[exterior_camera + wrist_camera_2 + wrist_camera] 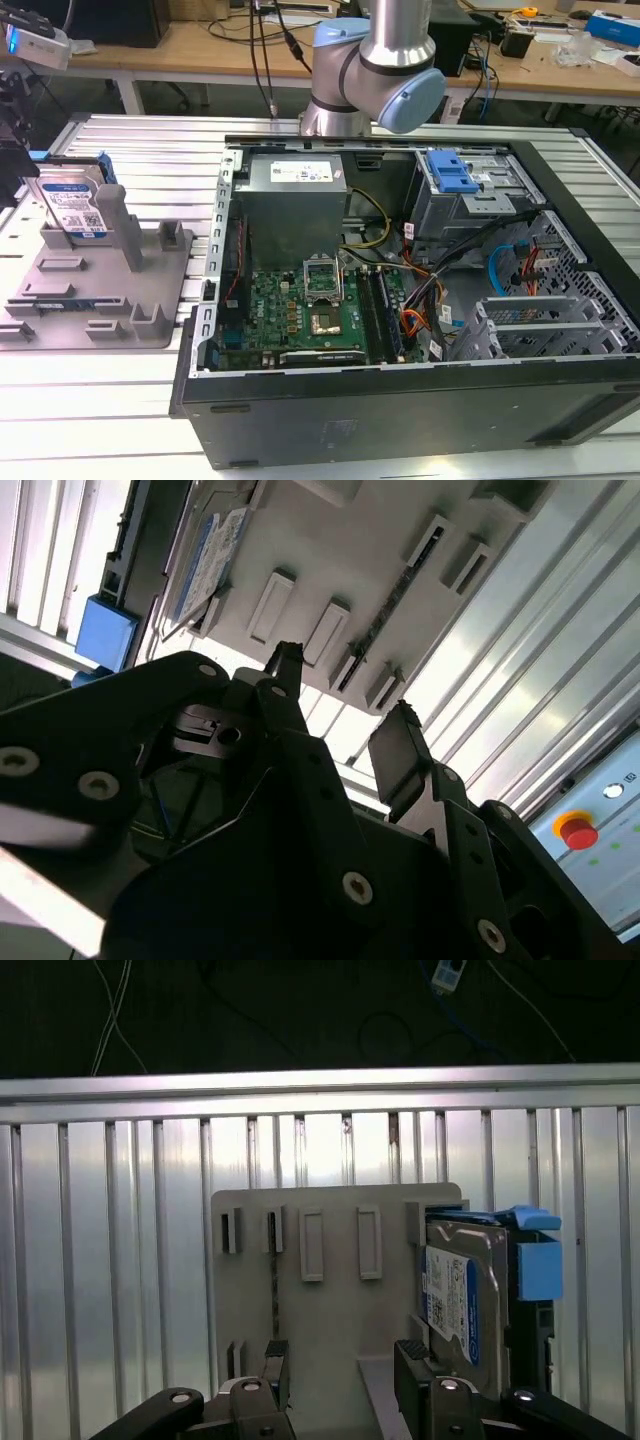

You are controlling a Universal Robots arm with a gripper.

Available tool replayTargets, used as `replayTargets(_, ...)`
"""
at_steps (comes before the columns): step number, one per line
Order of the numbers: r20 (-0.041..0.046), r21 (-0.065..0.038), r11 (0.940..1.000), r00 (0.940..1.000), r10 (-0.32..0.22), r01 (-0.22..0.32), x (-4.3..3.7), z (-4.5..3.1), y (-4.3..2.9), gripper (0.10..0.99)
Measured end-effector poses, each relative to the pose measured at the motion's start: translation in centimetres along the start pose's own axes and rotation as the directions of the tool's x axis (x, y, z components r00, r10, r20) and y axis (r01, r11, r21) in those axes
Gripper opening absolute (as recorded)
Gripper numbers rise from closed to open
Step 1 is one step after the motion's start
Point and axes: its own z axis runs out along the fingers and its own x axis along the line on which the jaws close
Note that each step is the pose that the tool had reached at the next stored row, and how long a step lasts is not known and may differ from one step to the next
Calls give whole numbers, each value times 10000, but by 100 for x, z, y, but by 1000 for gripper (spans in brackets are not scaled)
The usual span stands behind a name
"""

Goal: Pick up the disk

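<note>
So: pick not started. Exterior view's left: one disk [72, 205], upright on edge in slot of one grey fixture [150, 290], on ribbed counter [100, 400]. Disk untouched, not lifted. Both wrist views: jaws spread apart, empty, facing fixture just beside disk, not around it. Exterior view's centre to right: one open PC case [560, 390], one blue drive-cage bracket [450, 172]. Whole grasp-and-lift outstanding, by my read.
</note>
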Motion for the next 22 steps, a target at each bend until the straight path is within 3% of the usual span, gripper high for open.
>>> replayTargets(12, -16, 0, 10000, 10000, 0, 0, -6, 0, 0, 541)
replayTargets(17, -65, 7, 10000, 10000, 2, -2, -271, 9, 18, 541)
replayTargets(22, -69, 20, 10000, 10000, -1, 1, -646, 20, 54, 541)
